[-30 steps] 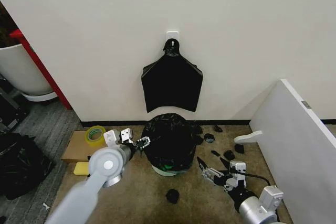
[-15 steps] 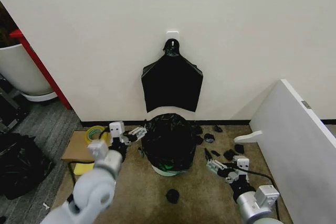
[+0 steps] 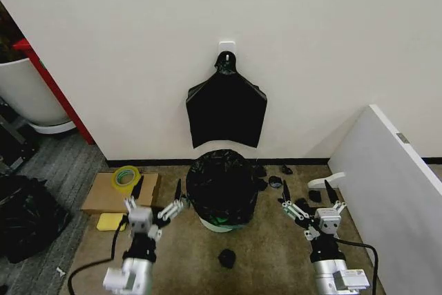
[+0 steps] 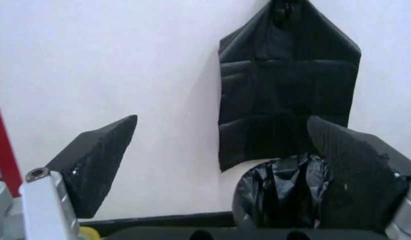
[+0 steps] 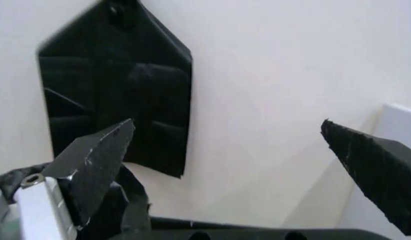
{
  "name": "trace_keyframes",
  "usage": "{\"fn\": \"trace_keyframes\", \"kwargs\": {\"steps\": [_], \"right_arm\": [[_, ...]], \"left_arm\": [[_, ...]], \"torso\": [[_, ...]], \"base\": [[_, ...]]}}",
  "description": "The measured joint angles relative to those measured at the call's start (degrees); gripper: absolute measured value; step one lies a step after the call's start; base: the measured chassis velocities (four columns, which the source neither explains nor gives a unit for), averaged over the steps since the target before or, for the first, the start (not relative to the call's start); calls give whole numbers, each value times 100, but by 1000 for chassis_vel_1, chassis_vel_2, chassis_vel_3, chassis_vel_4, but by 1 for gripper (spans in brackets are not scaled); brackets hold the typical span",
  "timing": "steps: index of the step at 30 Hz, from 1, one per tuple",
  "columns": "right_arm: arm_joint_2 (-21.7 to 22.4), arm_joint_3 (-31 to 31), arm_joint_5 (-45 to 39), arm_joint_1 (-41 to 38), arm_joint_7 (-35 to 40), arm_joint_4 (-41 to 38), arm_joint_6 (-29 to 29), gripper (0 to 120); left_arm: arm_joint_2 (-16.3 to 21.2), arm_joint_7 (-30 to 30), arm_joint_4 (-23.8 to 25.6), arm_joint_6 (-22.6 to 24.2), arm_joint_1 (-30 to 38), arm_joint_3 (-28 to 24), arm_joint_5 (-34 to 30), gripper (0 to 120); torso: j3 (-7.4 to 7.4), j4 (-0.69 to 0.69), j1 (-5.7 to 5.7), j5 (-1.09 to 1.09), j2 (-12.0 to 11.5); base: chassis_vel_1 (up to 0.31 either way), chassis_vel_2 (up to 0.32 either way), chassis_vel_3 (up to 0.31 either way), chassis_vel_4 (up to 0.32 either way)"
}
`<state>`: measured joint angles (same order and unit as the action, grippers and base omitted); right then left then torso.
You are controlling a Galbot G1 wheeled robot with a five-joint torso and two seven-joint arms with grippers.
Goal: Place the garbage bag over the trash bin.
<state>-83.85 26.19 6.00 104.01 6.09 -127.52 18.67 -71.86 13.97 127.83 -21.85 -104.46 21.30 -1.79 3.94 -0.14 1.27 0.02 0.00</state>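
Head view — garbage bag (image 3: 222, 179) draped over the trash bin (image 3: 219, 223), green base peeking out on the floor. Left gripper (image 3: 157, 195) at its 8 o'clock, right gripper (image 3: 309, 196) at 4 — jaws spread, empty, apart from it. Left wrist view: bag's crinkled top (image 4: 280, 192) beyond the jaws, flat black bag (image 4: 288, 82) on the wall above.

Crinkly black garbage bag (image 3: 222, 183) drapes over trash bin (image 3: 219, 224); pale green base showing.

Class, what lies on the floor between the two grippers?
In the head view, the garbage bag lining the trash bin stands between the left gripper and right gripper.
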Motion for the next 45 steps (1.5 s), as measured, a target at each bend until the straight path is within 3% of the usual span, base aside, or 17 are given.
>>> {"fn": "trace_keyframes", "kwargs": {"steps": [8,45], "right_arm": [[-171,-116,53,187,-66,-166,140,100],[-175,-394,192,335,3,-312,-203,100]], "left_arm": [[-301,41,109,-227,-277,200,158,100],[-360,231,142,-186,-373,66,446,100]], "torso": [[0,0,0,-1,0],[1,0,1,-1,-1]], "base": [[0,0,0,0],[0,0,0,0]]}}
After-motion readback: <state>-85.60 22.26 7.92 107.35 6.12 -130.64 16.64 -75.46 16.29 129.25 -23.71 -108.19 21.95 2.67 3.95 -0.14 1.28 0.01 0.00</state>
